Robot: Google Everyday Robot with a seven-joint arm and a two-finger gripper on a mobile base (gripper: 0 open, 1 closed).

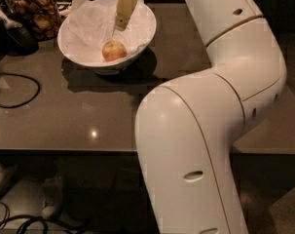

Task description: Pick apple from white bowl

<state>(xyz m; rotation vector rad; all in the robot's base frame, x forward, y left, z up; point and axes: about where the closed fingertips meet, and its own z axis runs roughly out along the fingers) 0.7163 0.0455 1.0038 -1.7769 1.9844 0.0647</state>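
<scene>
1. Apple (114, 50), yellow-orange with a red blush, lying low inside the white bowl (148, 37), on the near side of its hollow.
2. Crinkled white paper (86, 33) lining the bowl, under the apple and rising past the far-left rim.
3. Claw (124, 9) hanging pale yellow over the far half of the bowl, above the apple and a touch to the right of it, pointing down and tilted slightly left. Clear of the apple, gripping nothing that can be seen. Part open; cannot tell whether the tip touches the paper.
4. Bowl standing on the far-left part of the grey-brown desk (88, 111), casting a dark shadow toward the near side.
5. Glass jar (32, 11) of brown snacks just beside the bowl on its left, at the far-left corner of the desk.
6. Black cable (25, 95) looping across the left side of the desk, well apart from the bowl.
7. Big white arm (210, 130) filling the right half of the view, bending from near bottom centre up to the claw.
</scene>
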